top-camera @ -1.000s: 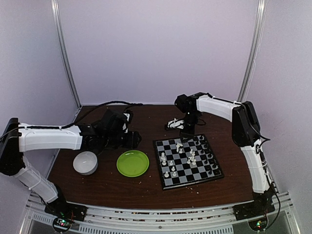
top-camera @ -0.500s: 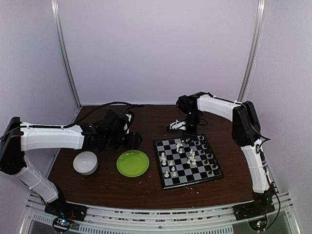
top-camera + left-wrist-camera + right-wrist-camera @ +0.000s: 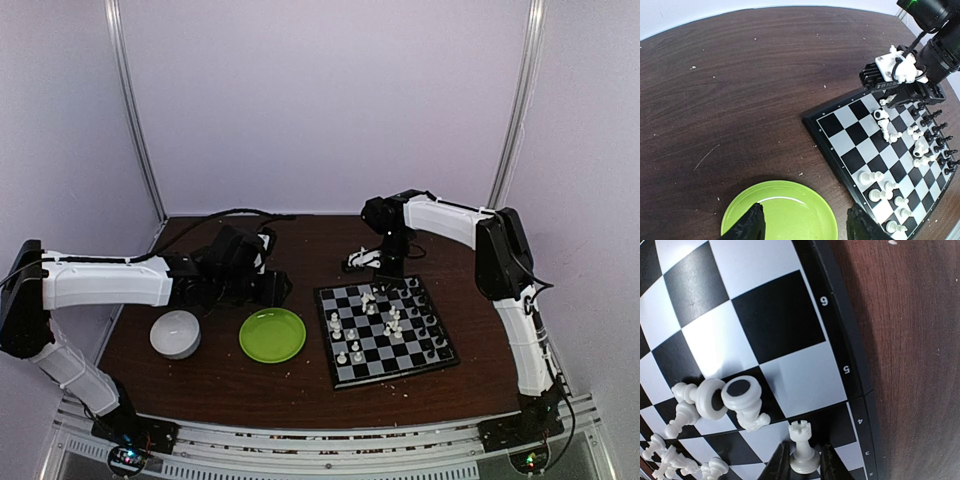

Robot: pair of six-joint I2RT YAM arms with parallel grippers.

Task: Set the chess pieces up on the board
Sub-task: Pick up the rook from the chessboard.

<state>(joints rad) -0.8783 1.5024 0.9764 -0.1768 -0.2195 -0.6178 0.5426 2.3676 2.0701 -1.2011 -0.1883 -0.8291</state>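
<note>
On the brown table point(image 3: 220, 375), my right gripper point(image 3: 804, 460) clamped a white rook point(image 3: 801, 440) at the board's point(image 3: 380, 366) twelve-o'clock edge; left gripper's point(image 3: 807, 227) fingers stood apart. I judged a vertical lift best, avoiding toppled pieces point(image 3: 742, 400).

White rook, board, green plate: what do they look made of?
white rook: likely moulded plastic, smooth with a faint sheen and soft rounded edges.
board: glossy printed surface, light reflects off the squares; what is underneath is unclear.
green plate: probably plastic, uniform bright colour, glossy, with a white highlight inside its rim.
</note>
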